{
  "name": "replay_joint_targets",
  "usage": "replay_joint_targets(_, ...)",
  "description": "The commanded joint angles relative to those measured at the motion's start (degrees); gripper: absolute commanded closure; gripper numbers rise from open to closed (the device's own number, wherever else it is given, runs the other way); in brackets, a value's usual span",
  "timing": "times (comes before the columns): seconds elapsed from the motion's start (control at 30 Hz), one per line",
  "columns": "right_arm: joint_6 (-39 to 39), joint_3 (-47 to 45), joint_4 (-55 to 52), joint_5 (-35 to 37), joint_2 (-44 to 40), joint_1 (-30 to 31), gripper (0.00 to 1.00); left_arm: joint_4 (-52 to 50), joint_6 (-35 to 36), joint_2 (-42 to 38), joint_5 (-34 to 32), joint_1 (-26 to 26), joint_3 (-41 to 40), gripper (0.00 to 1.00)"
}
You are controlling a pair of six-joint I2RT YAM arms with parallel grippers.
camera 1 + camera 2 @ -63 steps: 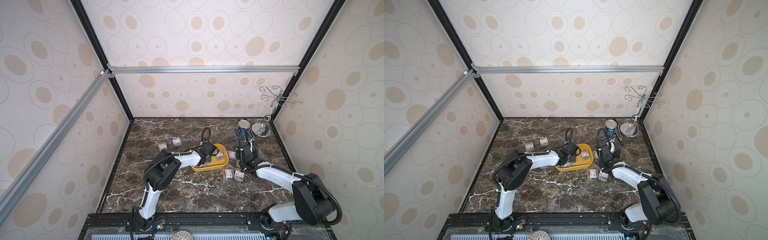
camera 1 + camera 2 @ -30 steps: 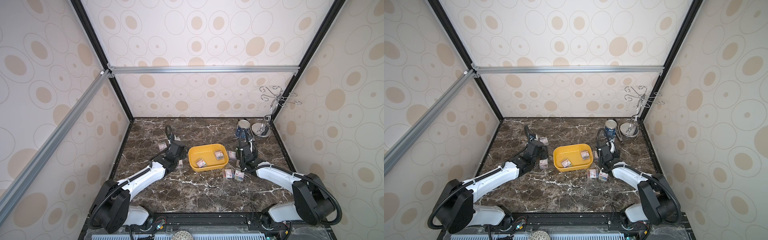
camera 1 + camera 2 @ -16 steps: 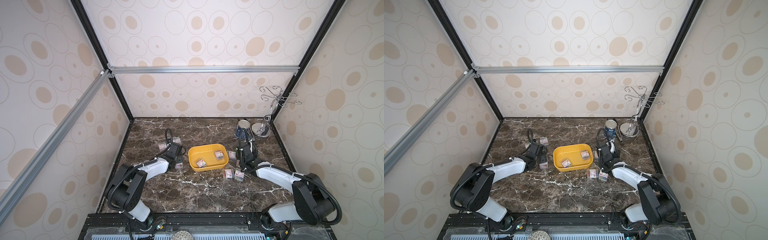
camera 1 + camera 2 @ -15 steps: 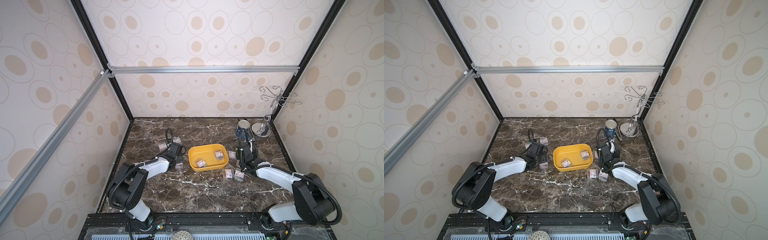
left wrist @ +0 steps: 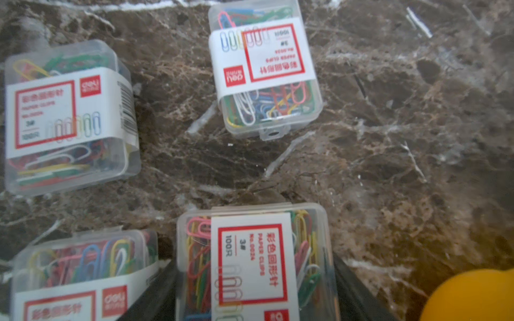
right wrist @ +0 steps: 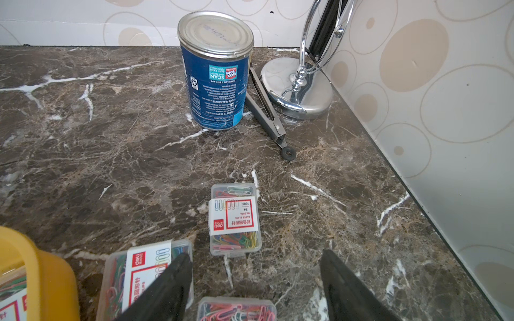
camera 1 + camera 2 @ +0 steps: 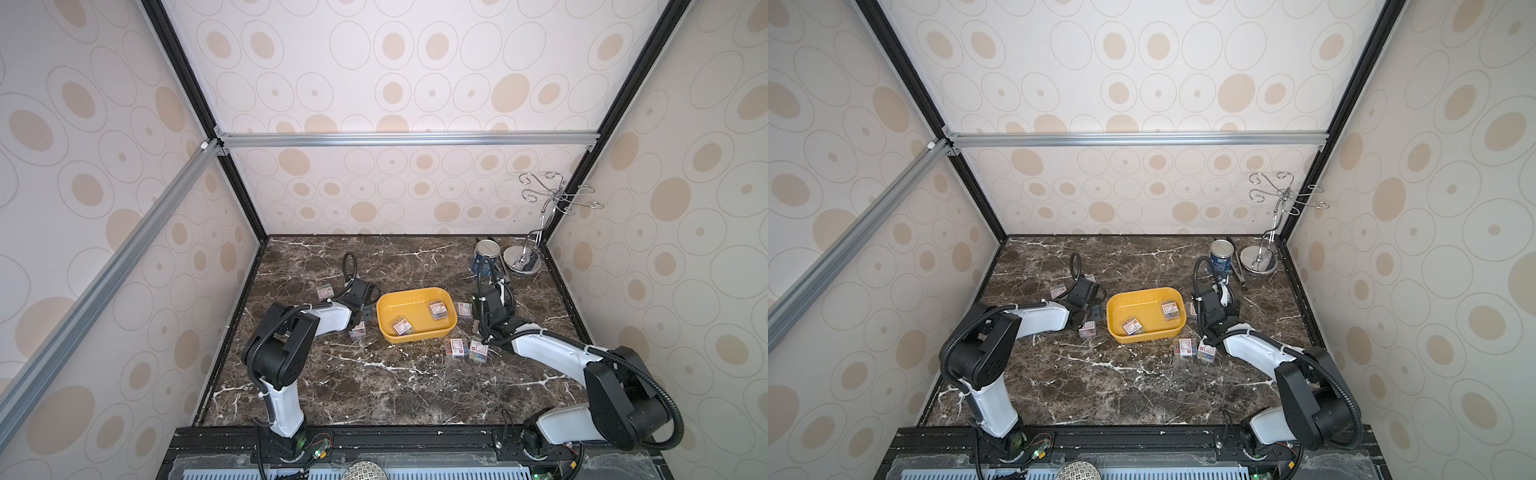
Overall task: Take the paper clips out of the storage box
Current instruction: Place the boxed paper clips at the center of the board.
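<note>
Boxes of paper clips (image 5: 264, 72), clear plastic, white-and-red labelled, multicoloured inside.

Two paper clips (image 7: 438, 309) in storage box (image 7: 384, 330); rest on table (image 7: 374, 386) around.

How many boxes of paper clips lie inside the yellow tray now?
2. One paper clip box lies by the near wall of the yellow tray, left of centre; the second paper clip box lies toward its right wall. The whole floor shows; none seems hidden.
</note>
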Motion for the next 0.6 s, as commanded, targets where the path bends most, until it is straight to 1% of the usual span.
replay_joint_targets(0.0,-0.1,0.7,-0.3,0.5,0.3,0.2,0.26,-1.8,1.0,2.0,-1.0,0.0,2.2,0.39)
replay_joint_targets(0.03,-0.1,0.6,-0.3,0.5,0.1,0.2,0.26,-1.9,1.0,2.2,-0.8,0.0,2.3,0.37)
replay_joint_targets(0.1,-0.2,0.3,0.0,0.4,-0.2,0.1,0.26,-2.3,0.8,1.9,-0.8,0.0,2.5,0.27)
replay_joint_targets(0.2,-0.2,0.3,0.1,0.3,-0.1,0.1,0.26,-2.6,0.9,0.2,-0.1,-0.1,2.2,0.21)
replay_joint_targets(0.3,-0.1,0.8,-0.4,0.4,0.5,0.1,0.26,-3.0,1.4,-2.1,0.2,-0.3,1.9,0.16)
replay_joint_targets(0.47,-0.2,0.5,-0.1,0.4,0.0,0.1,0.26,-3.3,1.8,-7.1,1.8,-0.7,1.0,0.00)
replay_joint_targets(0.57,-0.2,-0.1,0.4,0.4,-0.6,0.2,0.26,-3.5,2.5,-11.3,2.5,-1.3,0.2,0.00)
